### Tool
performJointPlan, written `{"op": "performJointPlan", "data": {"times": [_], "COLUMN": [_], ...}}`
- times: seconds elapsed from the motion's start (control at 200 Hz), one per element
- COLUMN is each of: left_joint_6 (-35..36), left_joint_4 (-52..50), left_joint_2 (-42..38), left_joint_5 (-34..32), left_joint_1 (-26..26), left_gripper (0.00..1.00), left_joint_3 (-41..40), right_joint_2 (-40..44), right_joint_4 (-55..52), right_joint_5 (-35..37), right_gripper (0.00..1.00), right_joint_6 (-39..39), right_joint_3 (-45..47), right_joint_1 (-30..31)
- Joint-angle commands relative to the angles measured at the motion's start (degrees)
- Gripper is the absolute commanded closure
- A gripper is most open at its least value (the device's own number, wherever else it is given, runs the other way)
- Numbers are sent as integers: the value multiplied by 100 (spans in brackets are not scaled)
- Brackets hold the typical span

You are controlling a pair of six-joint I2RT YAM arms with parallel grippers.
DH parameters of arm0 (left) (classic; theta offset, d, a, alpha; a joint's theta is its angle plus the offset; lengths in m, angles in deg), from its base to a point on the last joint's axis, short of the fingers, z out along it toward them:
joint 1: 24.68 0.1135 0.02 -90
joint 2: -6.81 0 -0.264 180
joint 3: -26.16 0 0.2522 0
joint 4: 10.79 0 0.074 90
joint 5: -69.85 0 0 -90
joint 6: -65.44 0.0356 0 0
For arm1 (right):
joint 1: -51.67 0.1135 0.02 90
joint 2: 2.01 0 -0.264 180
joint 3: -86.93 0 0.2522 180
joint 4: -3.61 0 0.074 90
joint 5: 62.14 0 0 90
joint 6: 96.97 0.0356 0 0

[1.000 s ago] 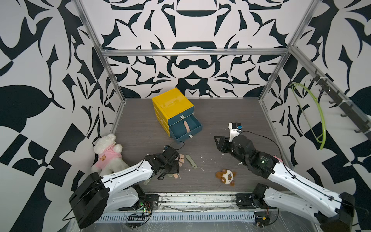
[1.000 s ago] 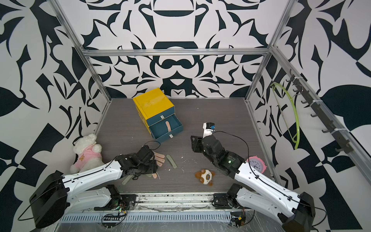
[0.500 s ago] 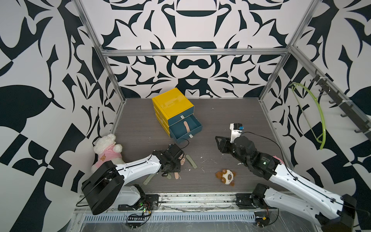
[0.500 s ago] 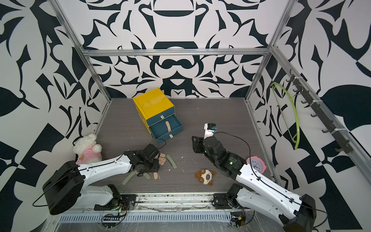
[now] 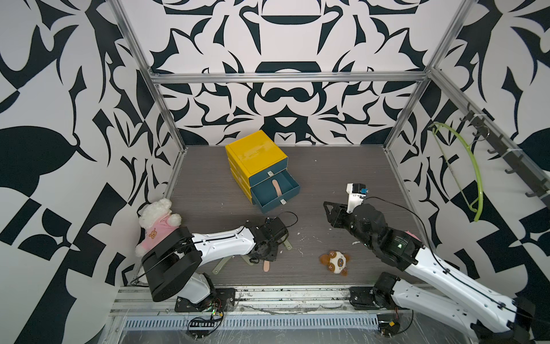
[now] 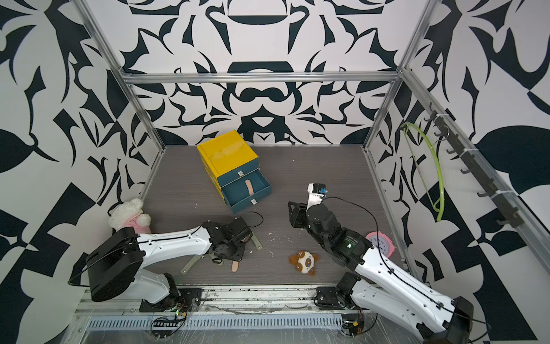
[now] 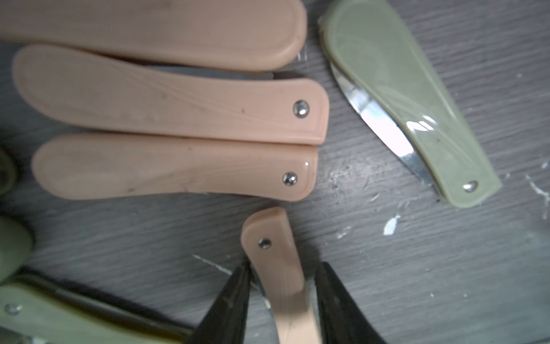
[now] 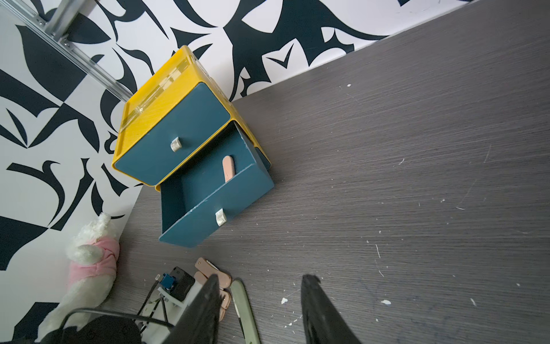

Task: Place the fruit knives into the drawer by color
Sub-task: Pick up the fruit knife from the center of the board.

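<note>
The left gripper (image 7: 284,266) is held low over the table (image 7: 416,283), and its fingers (image 7: 232,303) are set on either side of one peach-pink knife (image 7: 275,253); whether it is clamped cannot be told. Three more peach-pink knives (image 7: 178,110) are laid side by side just beside it, with an olive green knife (image 7: 416,113) near them. The right gripper (image 8: 261,280) is held with its jaws apart and nothing between. On the yellow cabinet (image 5: 256,155), the drawer (image 5: 270,207) under the shut top one is pulled out, and a peach-pink knife (image 5: 277,189) is laid inside.
</note>
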Motion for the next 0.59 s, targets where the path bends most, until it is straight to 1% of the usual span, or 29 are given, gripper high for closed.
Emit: {"op": "performJointPlan", "data": {"times": [0.0,0.03,0.13,0.19,0.32,0.45,0.59], "left_joint_6": [-44,-55,-82,-100,-212,-345,-499], "left_joint_4": [-328,-337,-397,-471,-658,-723,-648], "left_joint_2": [363,378,367,318,176,248,381], "left_joint_5": [281,259,209,204,179,177,125], "left_joint_1": [-115,-133,-192,-226,-431,-645,-737], "left_gripper": [62,61,45,41,43,48,56], "left_joint_3": [-219,-205,-169,-133,-36,-28,-150], "right_joint_2": [65,70,86,95,79,78,122], "right_joint_4": [28,21,16,8,13,21,9], "right_joint_5": [164,164,177,171,152,138,144], "right_gripper": [54,53,53,53,53,53,53], "right_joint_6": [-125,-125,-143,-144,-152,-130,-125], "right_joint_3": [-23,-34,-49,-54,-71,-46,-27], "right_joint_1": [-38,-36,-50,-54,-70,-76,-81]}}
